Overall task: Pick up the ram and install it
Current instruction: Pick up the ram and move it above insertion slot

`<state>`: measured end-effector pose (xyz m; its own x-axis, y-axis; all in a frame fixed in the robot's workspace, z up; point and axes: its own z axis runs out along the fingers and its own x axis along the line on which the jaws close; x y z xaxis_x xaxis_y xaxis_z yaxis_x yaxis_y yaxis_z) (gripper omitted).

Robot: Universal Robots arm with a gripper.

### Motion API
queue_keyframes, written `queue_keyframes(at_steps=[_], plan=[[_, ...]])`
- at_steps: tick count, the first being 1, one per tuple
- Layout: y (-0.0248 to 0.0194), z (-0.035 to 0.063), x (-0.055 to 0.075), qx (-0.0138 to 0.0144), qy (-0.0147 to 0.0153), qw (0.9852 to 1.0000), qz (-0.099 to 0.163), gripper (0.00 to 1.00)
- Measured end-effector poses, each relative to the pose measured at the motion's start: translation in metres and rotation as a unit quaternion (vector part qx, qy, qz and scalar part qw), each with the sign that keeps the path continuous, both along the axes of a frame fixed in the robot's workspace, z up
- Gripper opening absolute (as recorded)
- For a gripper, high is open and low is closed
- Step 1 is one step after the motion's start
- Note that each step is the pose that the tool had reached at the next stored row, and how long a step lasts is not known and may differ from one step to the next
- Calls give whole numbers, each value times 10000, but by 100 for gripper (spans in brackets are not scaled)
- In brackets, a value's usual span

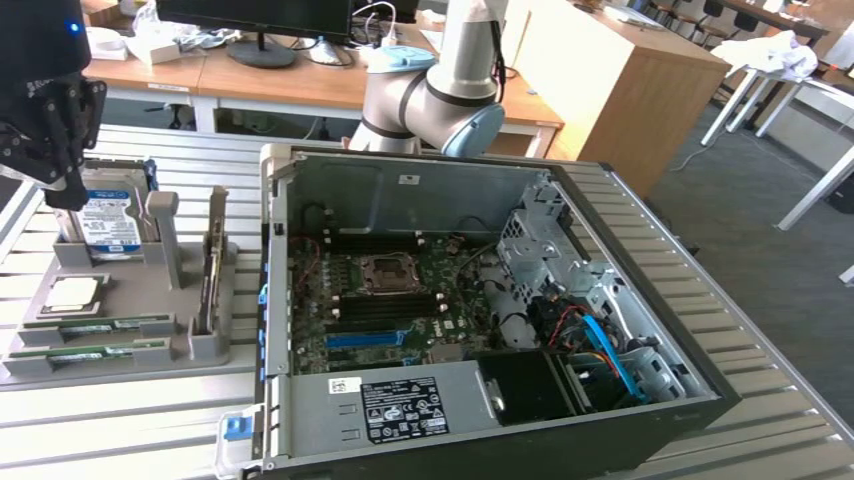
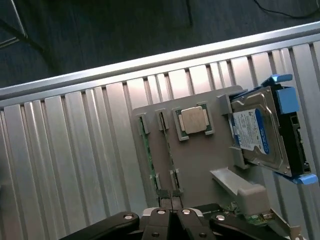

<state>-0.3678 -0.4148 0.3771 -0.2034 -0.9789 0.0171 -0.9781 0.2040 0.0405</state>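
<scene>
Ram sticks [image 1: 100,324] in grey tray [image 1: 140,290]

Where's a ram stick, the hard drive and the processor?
ram stick [image 1: 104,324], exterior view, middle of its green board.
hard drive [image 1: 112,224], exterior view, on its white-and-blue label.
processor [image 2: 194,120], wrist view, centre of its silver lid.

Arm [image 1: 430,100]: one, grey tubular links, blue-capped elbow joint, upper link rising upright.
Gripper [image 1: 63,190]: dark, at exterior view's left, pointing down, holding nothing.
Fingers [image 2: 164,217]: pressed together, tips touching.
</scene>
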Motion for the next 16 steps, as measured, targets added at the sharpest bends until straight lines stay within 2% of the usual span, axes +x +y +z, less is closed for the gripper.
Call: queue_keyframes(at_steps=[3,6,9,10,13,16], plan=[[0,0,0,0,0,9997,255,10],[0,-1,0,0,0,9987,510,10],[0,-1,0,0,0,9971,765,10],[0,-1,0,0,0,9958,916,10],[0,-1,0,0,0,9942,1073,10],[0,-1,0,0,0,9938,1110,10]])
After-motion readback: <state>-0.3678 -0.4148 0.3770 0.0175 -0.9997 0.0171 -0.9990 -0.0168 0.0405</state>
